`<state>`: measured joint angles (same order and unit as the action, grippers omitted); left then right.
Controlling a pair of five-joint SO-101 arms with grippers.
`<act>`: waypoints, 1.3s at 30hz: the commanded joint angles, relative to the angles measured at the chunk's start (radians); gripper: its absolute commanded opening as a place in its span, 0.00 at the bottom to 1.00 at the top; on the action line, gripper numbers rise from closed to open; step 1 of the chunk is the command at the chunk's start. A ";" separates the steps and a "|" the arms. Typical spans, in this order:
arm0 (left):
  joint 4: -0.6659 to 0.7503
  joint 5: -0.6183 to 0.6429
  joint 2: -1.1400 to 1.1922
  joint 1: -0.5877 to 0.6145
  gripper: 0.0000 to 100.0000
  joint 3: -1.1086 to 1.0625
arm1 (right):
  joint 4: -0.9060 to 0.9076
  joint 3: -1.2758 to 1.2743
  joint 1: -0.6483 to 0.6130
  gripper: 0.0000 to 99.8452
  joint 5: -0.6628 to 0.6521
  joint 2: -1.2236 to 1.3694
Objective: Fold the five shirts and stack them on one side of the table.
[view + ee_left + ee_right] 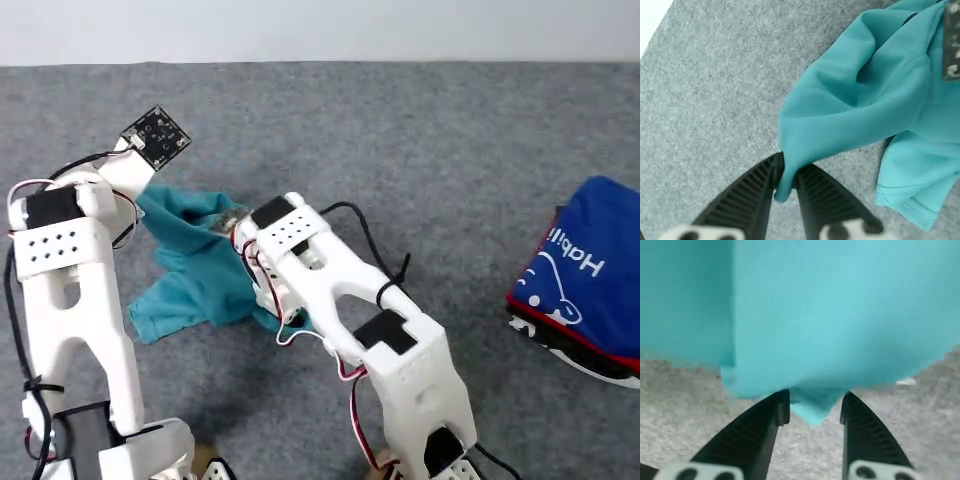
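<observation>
The teal shirt lies crumpled on the left half of the table, about midway between its near and far edges. It looks light, limp and rather slick, so it should sag and slide instead of holding a crease. The seams, hem or shoulders are likely the best places to grip it. The left arm has its jaws clenched on a bunched fold at the shirt's edge. The right arm has its jaws released, with a corner of the cloth between them. At the right edge a folded blue shirt tops the stack and bears white lettering and a drawing.
</observation>
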<state>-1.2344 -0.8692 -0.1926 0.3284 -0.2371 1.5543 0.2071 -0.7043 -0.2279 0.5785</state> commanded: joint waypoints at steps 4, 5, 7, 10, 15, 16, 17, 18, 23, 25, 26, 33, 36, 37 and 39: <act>0.017 -0.011 -0.026 0.003 0.00 0.005 | 0.007 0.063 -0.042 0.17 0.011 0.044; 0.018 -0.011 -0.026 0.003 0.00 0.005 | 0.007 0.063 -0.045 0.15 0.011 0.048; 0.020 -0.011 -0.026 0.003 0.00 0.005 | 0.002 0.063 -0.045 0.09 0.011 0.050; 0.020 -0.011 -0.026 0.003 0.00 0.005 | -0.005 0.064 -0.042 0.01 0.003 0.047; 0.020 -0.011 -0.026 0.003 0.00 0.005 | 0.001 0.064 -0.004 0.01 -0.008 0.027; 0.020 -0.009 -0.026 0.003 0.00 0.005 | 0.002 0.063 0.007 0.01 -0.025 0.010; 0.020 -0.009 -0.026 0.003 0.00 0.007 | 0.013 0.063 0.016 0.01 -0.051 -0.012; 0.020 -0.009 -0.026 0.003 0.00 0.010 | 0.024 0.063 0.027 0.01 -0.087 -0.038; 0.002 -0.003 -0.028 0.003 0.00 0.093 | 0.145 0.063 0.096 0.01 -0.181 -0.203; -0.031 0.009 -0.028 0.000 0.00 0.173 | 0.183 0.063 0.142 0.01 -0.186 -0.295; -0.051 0.031 -0.028 -0.003 0.00 0.220 | 0.197 0.063 0.166 0.01 -0.198 -0.346; -0.279 0.077 -0.028 -0.008 0.00 0.642 | 0.229 0.081 0.317 0.01 -0.384 -0.774; -0.408 0.025 -0.026 -0.048 0.00 0.812 | 0.225 0.144 0.371 0.01 -0.442 -0.918; -0.450 0.003 -0.026 -0.057 0.00 0.865 | 0.226 0.172 0.394 0.01 -0.456 -0.949; -0.511 -0.015 -0.026 -0.078 0.00 0.972 | 0.226 0.238 0.456 0.01 -0.485 -0.993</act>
<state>-1.6563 -0.8523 -0.1926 0.2762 0.5669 1.7507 0.3376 -0.3284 -0.6682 -0.3099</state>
